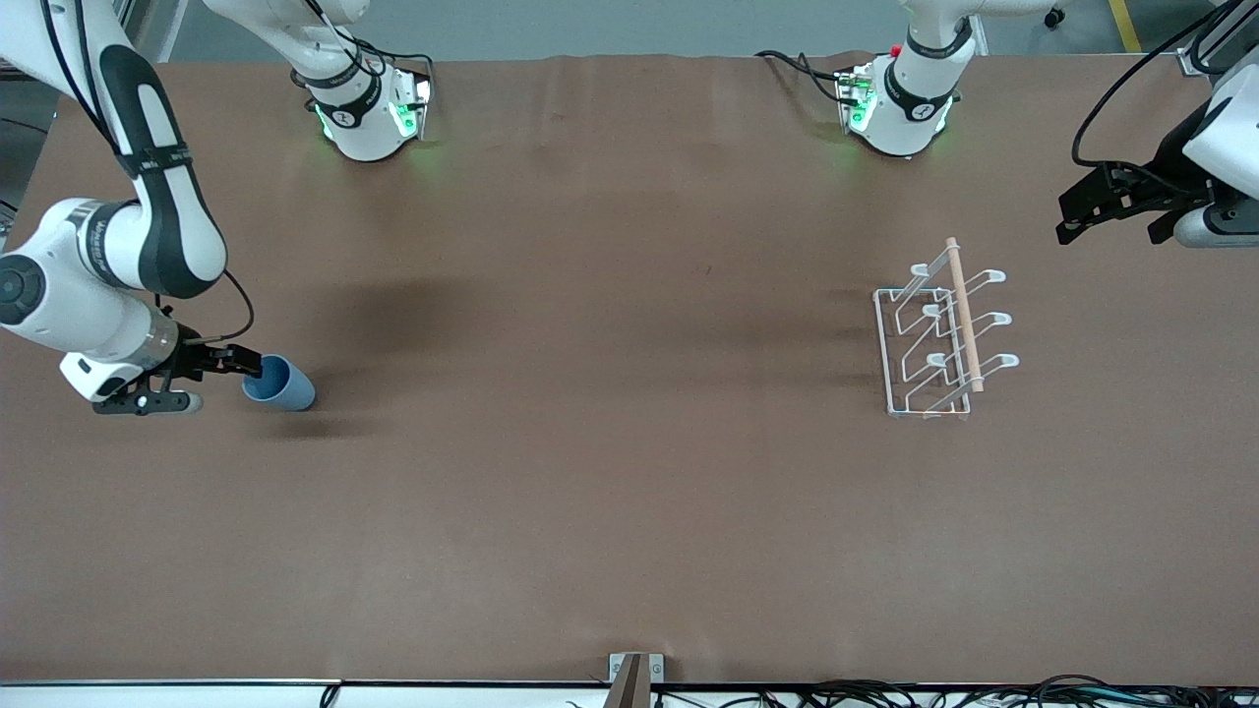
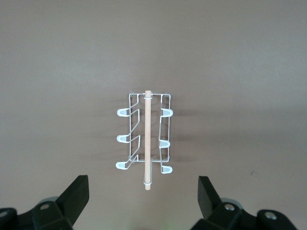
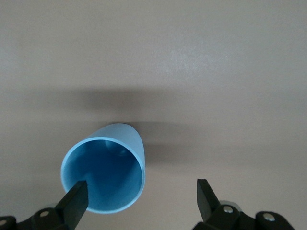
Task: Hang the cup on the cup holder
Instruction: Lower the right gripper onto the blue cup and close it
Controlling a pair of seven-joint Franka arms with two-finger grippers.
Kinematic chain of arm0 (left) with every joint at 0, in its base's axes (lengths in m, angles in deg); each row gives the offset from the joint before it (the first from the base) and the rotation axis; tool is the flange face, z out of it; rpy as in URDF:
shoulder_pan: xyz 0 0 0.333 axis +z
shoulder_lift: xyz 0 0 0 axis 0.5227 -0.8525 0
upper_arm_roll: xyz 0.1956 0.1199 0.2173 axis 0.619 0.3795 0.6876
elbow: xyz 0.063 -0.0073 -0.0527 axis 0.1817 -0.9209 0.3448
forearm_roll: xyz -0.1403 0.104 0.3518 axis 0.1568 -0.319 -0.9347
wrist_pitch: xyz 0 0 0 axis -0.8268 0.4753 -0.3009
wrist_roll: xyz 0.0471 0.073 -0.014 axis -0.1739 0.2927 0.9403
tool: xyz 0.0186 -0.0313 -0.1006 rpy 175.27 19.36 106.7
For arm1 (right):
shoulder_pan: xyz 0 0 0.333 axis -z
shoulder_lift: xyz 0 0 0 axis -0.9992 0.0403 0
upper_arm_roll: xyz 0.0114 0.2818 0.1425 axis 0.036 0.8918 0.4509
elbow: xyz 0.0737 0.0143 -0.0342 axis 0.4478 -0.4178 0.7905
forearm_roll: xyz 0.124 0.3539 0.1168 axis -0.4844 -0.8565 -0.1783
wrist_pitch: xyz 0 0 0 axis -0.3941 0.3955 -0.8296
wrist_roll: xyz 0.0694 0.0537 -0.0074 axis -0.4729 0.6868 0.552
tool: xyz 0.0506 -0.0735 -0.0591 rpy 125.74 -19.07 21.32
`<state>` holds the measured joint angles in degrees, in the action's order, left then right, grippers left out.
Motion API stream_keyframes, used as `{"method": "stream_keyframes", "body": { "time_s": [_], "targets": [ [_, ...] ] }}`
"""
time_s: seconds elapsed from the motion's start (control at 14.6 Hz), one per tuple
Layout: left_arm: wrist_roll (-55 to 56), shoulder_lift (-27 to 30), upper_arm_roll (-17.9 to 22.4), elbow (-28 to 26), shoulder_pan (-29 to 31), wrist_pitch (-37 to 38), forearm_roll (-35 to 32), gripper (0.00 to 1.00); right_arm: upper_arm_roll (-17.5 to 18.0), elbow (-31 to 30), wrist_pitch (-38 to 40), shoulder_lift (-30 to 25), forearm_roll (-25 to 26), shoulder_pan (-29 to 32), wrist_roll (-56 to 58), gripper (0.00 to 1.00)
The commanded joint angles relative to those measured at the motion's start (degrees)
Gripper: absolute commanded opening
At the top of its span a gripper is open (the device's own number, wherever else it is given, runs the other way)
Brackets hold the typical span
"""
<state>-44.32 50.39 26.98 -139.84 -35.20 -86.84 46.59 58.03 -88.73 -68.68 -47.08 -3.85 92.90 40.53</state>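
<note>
Light blue cup (image 1: 280, 383) stands upright at the right arm's end. White wire cup holder (image 1: 929, 344) stands upright at the left arm's end.

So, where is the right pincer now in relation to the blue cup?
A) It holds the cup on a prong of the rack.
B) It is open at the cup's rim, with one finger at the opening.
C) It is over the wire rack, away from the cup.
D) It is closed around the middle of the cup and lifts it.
B: the right pincer is open at the rim of the cup, which stands upright on the table, one finger at the opening.
</note>
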Motion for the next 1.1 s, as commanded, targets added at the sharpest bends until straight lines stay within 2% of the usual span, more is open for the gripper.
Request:
{"method": "stream_keyframes", "body": {
  "time_s": [0.0,0.21,0.27,0.69,0.89,1.03],
  "targets": [
    [-0.7,-0.3,-0.1,0.9,0.1,0.7,-0.7,1.00,0.2,-0.2,-3.4,2.1,-0.7,0.1,0.8,1.00],
    [-0.7,-0.5,-0.1,0.9,0.1,0.7,-0.8,1.00,0.3,-0.2,-5.0,4.1,-0.7,-0.2,0.7,0.94],
    [-0.7,-0.5,-0.1,0.9,0.1,0.7,-0.8,1.00,0.3,-0.2,-4.6,4.1,-0.7,-0.2,0.6,0.87],
    [-0.5,-0.6,-0.1,0.8,0.0,0.7,-0.8,1.00,0.4,-0.3,-4.5,4.5,-1.0,-0.1,0.1,0.23],
    [-0.4,-0.6,-0.1,0.8,0.0,0.7,-0.8,1.00,0.4,-0.1,-4.7,4.7,-2.4,-0.2,0.0,0.01],
    [-0.4,-0.7,-0.1,0.9,0.1,0.7,-0.8,1.00,0.4,0.7,-4.3,4.7,-3.2,0.0,0.4,0.00]
  ]
}}
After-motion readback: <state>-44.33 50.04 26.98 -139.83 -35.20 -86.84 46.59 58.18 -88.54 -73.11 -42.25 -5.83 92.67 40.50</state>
